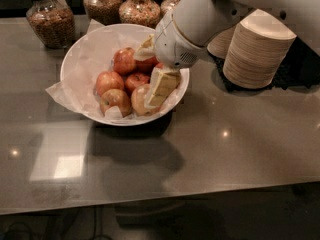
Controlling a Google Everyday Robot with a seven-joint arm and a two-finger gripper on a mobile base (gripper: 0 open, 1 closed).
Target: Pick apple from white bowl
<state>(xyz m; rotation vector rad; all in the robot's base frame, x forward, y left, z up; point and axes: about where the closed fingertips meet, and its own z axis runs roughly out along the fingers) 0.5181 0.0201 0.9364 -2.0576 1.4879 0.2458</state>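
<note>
Apple (138, 100): palest one, cream-yellow with a faint blush. It sits at the front-right of the white bowl (80, 51), close to the near rim, resting on the crumpled paper liner (56, 91).

Gripper (159, 86): down inside the bowl on its right side and overlapping the apple's right edge in this view. The cream-coloured pad covers part of the fruit. Can't tell if there's real contact or it's just in front. The gripper is partly spread. The apple does not look lifted and is level with its neighbours.

White arm (200, 19) comes in from the upper right, above the bowl's far-right rim.

Counts:
- Apples in the bowl: 7 visible, namely 1 pale target and 6 redder ones. Two red ones are at the back (125, 60) (146, 64), two in the middle (109, 81) (135, 79), one mostly hidden behind the gripper, and one at the front-left (115, 101), just beside the target.
- White bowls: 1.
- Glass jars (50, 20) along the back edge: 4, the rightmost partly behind the arm.
- Stacks of beige disposable bowls (257, 54): 1 clear, right of the white bowl and apart from it. A second beige shape beside it is partly behind the arm.
- Grippers: 1.

Everything sits on a glossy grey countertop (225, 149).
</note>
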